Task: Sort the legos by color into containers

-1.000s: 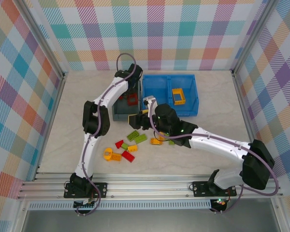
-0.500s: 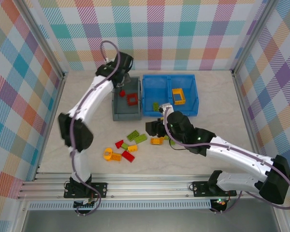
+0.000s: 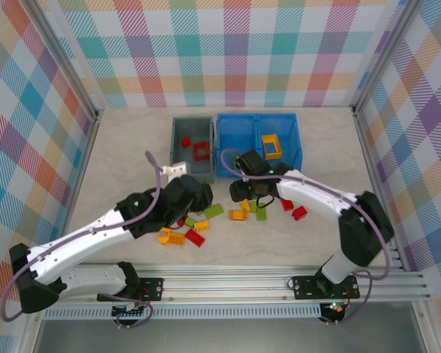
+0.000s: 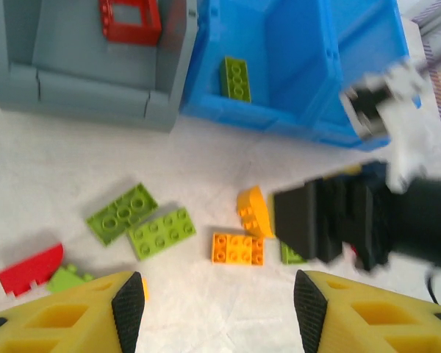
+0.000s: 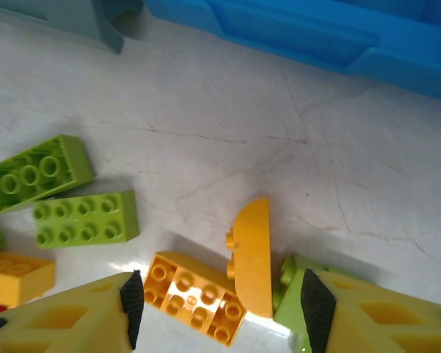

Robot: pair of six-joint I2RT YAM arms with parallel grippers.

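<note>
Between the spread fingers of the right gripper point(image 5: 224, 305), just ahead of the tips, lie an orange curved brick point(image 5: 251, 257) and an orange studded brick point(image 5: 195, 298). A lime brick point(image 5: 84, 218) rests off to the left, with the blue bin point(image 5: 301, 33) beyond. The left gripper point(image 4: 219, 309) hangs over the scattered legos, fingers apart and empty. Ahead of it, the grey bin point(image 4: 88, 95) holds a red frame point(image 4: 130, 16), and a green brick point(image 4: 236, 79) lies in the blue bin's left-hand compartment.

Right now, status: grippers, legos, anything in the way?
Left gripper open, empty. Right gripper open over curved orange brick. Red pieces in grey bin, green brick and orange frame in blue bin; loose legos on table. Grippers close together.
</note>
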